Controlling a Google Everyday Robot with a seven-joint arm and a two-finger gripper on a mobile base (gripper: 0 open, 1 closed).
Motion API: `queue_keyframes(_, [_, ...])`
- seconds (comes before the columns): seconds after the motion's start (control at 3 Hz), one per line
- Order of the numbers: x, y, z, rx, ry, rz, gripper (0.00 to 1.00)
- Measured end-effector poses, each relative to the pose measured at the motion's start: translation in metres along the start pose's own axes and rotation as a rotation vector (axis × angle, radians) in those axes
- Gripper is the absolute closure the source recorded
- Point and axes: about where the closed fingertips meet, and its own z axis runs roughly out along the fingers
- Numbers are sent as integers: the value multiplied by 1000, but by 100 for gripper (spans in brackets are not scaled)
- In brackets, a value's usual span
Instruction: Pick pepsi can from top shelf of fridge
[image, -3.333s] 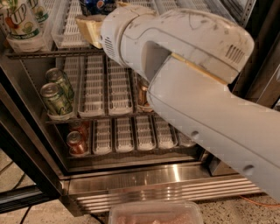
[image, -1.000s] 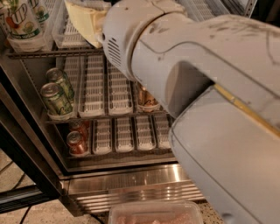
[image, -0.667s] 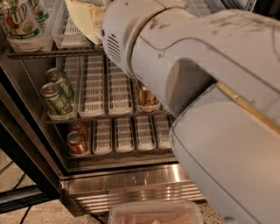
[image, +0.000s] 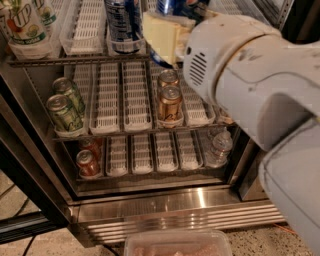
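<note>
My gripper (image: 172, 31) is at the front of the top shelf (image: 75, 60) of the fridge (image: 175, 209), in the upper middle of the camera view. Its cream finger (image: 159, 34) lies against a dark-blue pepsi can (image: 170, 6), and the can's lower rim shows below the finger, over the shelf's front edge. The gripper looks shut on this can. A second dark-blue can (image: 122, 22) stands in the lane just to the left. My white arm hides the right part of the shelf.
A 7UP can (image: 22, 25) stands at the top left. The middle rack holds green cans (image: 65, 112) and copper cans (image: 170, 102). The lower rack holds reddish cans (image: 89, 162) and a clear bottle (image: 220, 145). A plastic tub (image: 177, 244) lies on the floor.
My arm has drawn off to the right, uncovering the middle and lower racks. The gripper and the blue can now sit at the top shelf's front edge.
</note>
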Motion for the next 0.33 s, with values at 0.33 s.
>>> queue_keyframes(0.33, [-5, 5, 0, -4, -7, -20, 100])
